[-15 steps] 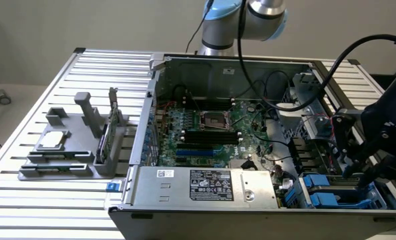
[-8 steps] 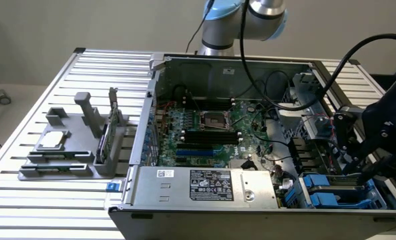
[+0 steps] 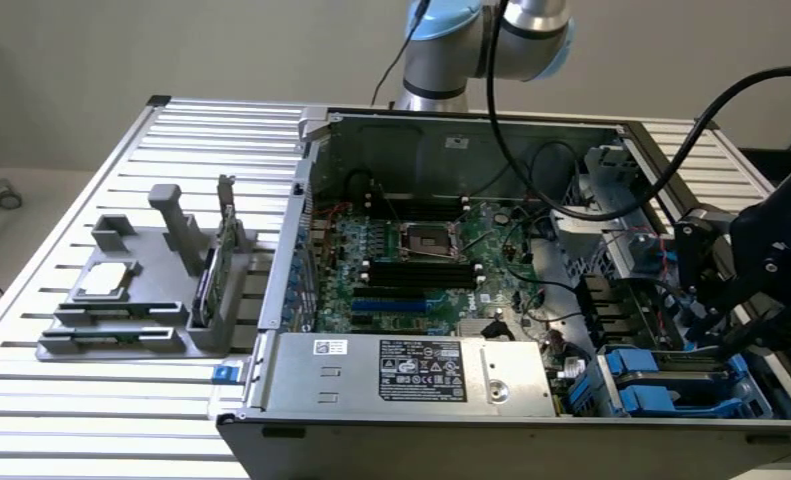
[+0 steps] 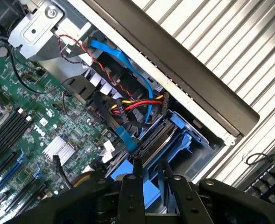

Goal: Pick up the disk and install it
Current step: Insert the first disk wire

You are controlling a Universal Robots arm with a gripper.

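The disk (image 4: 152, 136) stands on edge in the blue drive bay (image 4: 186, 140) at the front corner of the open computer case (image 3: 368, 400), on the exterior view's right. Its silver edge (image 3: 695, 354) shows between blue carrier rails. My gripper (image 4: 150, 167) reaches down from above, with its two thin black fingers (image 4: 136, 169) part open and holding nothing. In the exterior view the gripper (image 3: 723, 342) hangs just over that bay. The part of the disk lower in the bay is hidden.
Red, yellow and blue cables (image 4: 128, 100) crowd the space beside the bay. The motherboard (image 3: 415, 265) and the power supply (image 3: 409, 370) fill the case. A grey fixture (image 3: 115, 320) on the slatted table holds a silver chip (image 3: 107, 281) and a green card (image 3: 214, 280). A keyboard (image 4: 270, 175) lies beyond the case wall.
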